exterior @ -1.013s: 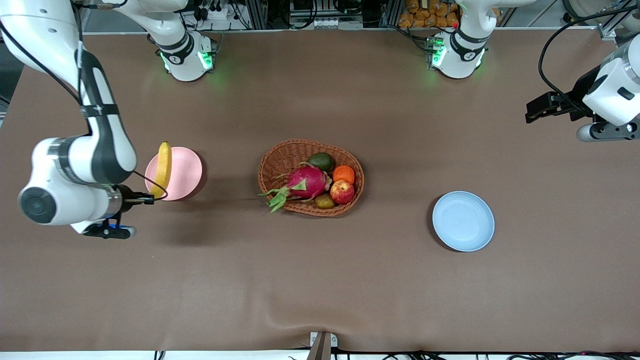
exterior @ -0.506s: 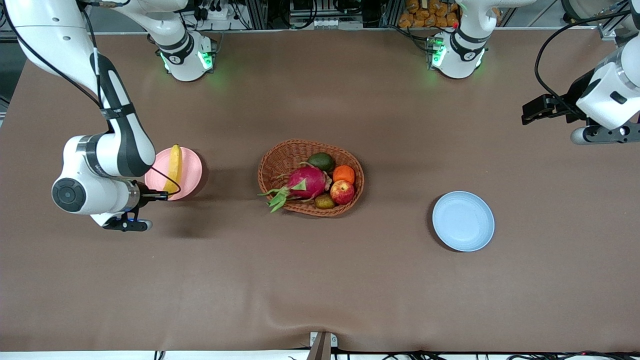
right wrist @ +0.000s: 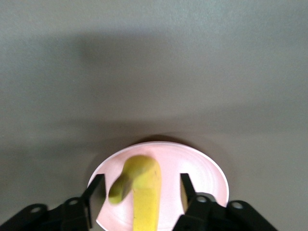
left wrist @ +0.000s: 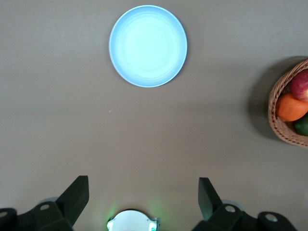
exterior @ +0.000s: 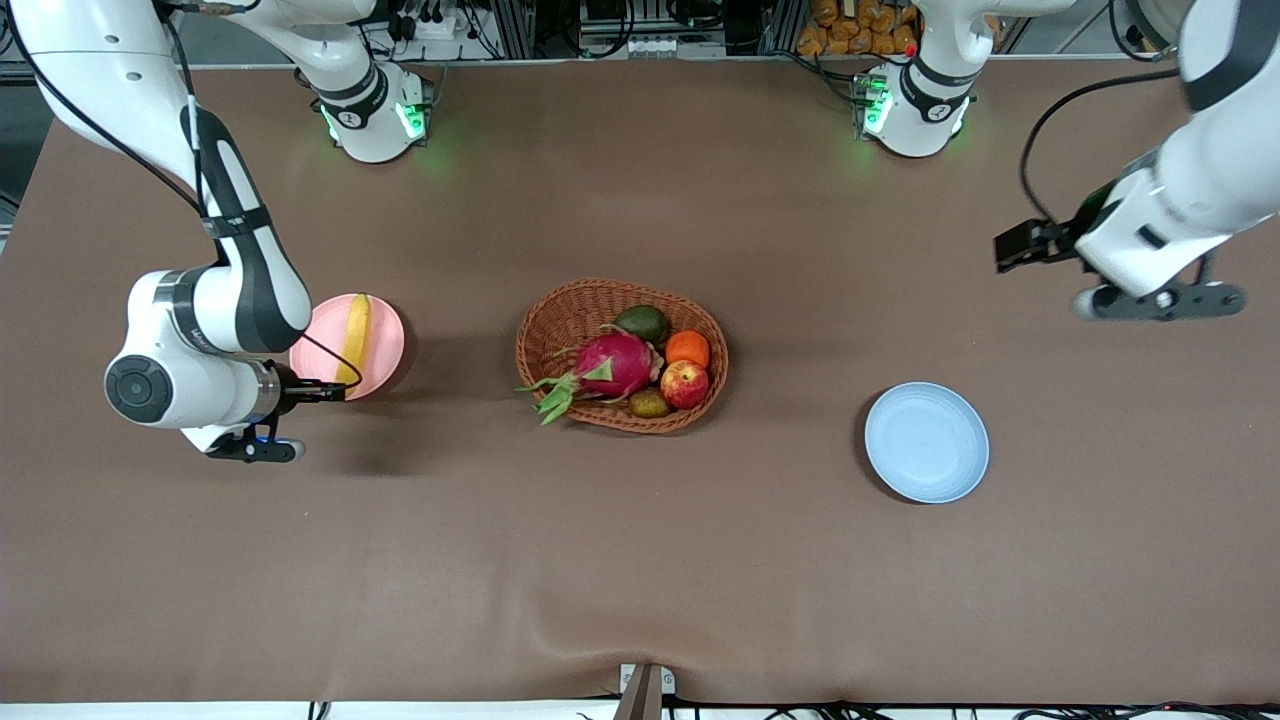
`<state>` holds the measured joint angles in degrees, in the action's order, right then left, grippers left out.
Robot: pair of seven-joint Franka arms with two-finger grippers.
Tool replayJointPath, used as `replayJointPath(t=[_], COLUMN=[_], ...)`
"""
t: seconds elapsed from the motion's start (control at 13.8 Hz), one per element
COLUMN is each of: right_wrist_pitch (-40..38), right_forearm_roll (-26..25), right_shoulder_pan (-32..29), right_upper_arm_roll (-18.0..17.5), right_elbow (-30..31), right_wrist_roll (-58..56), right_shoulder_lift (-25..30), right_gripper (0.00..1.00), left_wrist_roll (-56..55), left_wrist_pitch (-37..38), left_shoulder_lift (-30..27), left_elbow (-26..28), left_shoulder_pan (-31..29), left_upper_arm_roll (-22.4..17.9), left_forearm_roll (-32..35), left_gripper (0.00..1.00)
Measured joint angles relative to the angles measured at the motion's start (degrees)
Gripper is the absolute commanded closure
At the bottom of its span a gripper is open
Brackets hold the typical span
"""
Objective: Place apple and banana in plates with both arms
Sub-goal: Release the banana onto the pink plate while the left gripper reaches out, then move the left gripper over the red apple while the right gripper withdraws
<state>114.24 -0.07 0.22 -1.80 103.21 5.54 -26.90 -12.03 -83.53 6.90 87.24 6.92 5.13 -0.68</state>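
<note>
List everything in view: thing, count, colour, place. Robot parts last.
banana: 1, yellow, lying in the pink plate
pink plate: 1, toward the right arm's end of the table
blue plate: 1, pale blue, bare, toward the left arm's end
wicker basket: 1, brown, mid-table
apple: 1, red, in the basket
orange: 1, in the basket beside the apple
dragon fruit: 1, magenta, in the basket
avocado: 1, dark green, in the basket
table: 1, brown
right gripper: black, jaws open around the banana over the pink plate
left gripper: black, jaws open, over bare table
</note>
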Motion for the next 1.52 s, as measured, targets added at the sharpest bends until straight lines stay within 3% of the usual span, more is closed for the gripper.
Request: replayJointPath(t=[0.58, 0.94, 1.16, 1.3, 1.52], right_wrist_pitch=[-11.7, -23.5, -33.1, -36.7, -36.5], right_forearm_roll=[0.0, -0.2, -0.3, -0.2, -0.1], right_shoulder_pan=[1.2, 1.4, 0.6, 0.0, -1.0], right_upper_arm_roll=[-0.3, -0.2, 0.1, 0.2, 0.3], right_elbow=[-16.4, -31.5, -37.3, -37.1, -29.7], right_wrist_roll=[0.0, 0.0, 0.0, 0.0, 0.0], right_shoulder_lift=[1.2, 1.9, 4.6, 10.0, 20.7], right_gripper=[0.0, 0.0, 0.0, 0.0, 0.0], left_wrist_roll=[-9.2, -21.3, -28.0, -32.2, -38.4], left_wrist_pitch=[-9.8, -17.5, -24.2, -29.3, -36.5], left_shoulder_lift=[7.4, 11.7, 15.7, 18.9, 23.2], left_elbow=[0.0, 0.0, 0.0, 0.0, 0.0], left_shoulder_pan=[6.5, 13.3, 17.5, 19.6, 21.8], left_upper_arm_roll=[0.5, 0.9, 0.9, 1.0, 1.0], left_forearm_roll=[-2.8, -3.0, -3.0, -3.0, -3.0], left_gripper=[0.0, 0.0, 0.0, 0.0, 0.0])
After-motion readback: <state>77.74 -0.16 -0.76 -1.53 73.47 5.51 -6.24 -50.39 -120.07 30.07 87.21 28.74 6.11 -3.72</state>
